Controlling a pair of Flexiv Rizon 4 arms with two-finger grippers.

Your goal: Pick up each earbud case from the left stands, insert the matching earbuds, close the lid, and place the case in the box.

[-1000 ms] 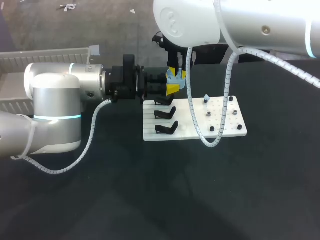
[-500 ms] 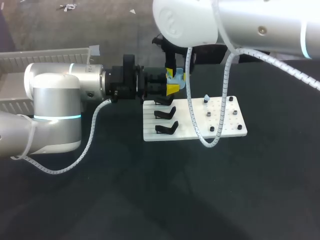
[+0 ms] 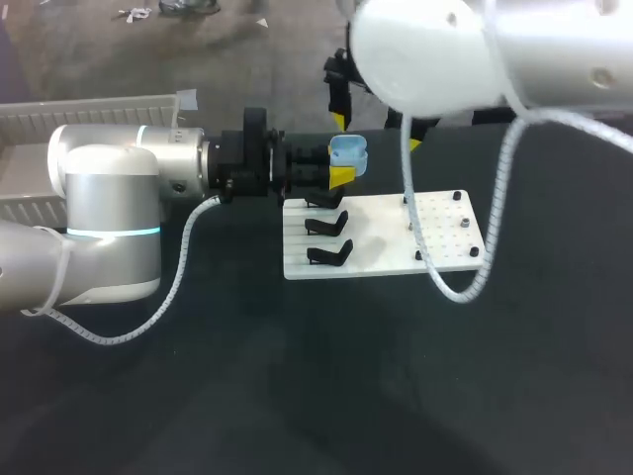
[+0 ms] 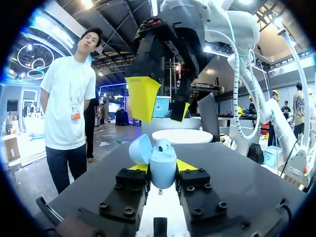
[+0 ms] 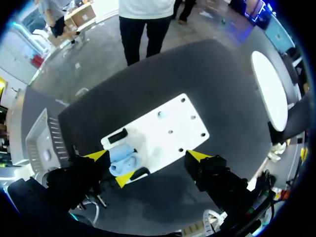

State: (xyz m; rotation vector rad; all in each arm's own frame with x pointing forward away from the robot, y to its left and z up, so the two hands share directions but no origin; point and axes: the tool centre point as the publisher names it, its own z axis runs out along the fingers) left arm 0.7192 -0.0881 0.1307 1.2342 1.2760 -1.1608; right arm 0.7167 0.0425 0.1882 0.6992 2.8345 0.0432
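Blue earbud case is pinched from both sides in the left tool, held up over the worktop at the far stand-side corner of the white board. The lid is hinged open and the opening faces up. The right tool hangs directly above it, spread wide and holding nothing. In the right wrist view the case sits off-centre, close to one finger. The right arm is the nearer one, and it is rising and moving away from the case.
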